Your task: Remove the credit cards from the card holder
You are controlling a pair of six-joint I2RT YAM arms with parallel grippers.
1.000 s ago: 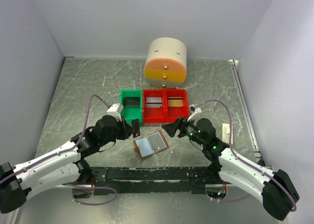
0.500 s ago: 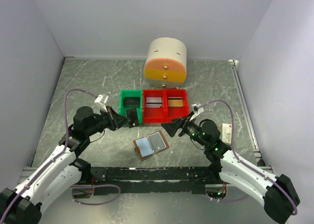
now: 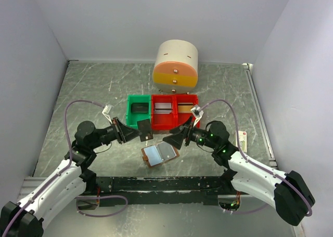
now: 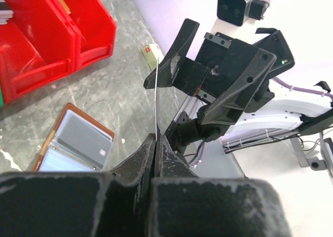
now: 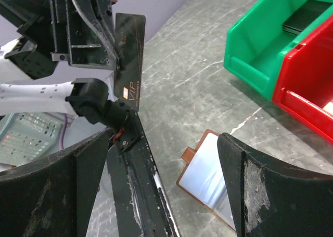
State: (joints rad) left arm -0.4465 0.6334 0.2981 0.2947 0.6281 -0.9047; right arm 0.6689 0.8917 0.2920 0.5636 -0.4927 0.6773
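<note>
Room for moving is left on the table (image 3: 88, 96) to either side. In front of the red bins (image 3: 164, 124) the card holder (image 3: 160, 154) lies open. The right gripper (image 3: 171, 139), jaws spread wide, has been brought nearer the left gripper (image 3: 136, 131), clamped on a dark credit card (image 3: 144, 130); a handover is judged likely.

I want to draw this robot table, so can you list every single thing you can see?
card holder: one, brown with pale blue-grey inside, open, front middle of table.
credit card: one, dark, pinched in the left gripper, off the table.
green bin: one, green, left end of the bin row.
red bins: two, red, right of the green bin.
flat items: three, dark, grey, brownish, one per bin.
round drawer unit: one, cream, orange, yellow, back.
small box: one, cream with red mark, right side.
table: one, grey marbled.
left gripper: black, shut.
right gripper: black, open.
</note>
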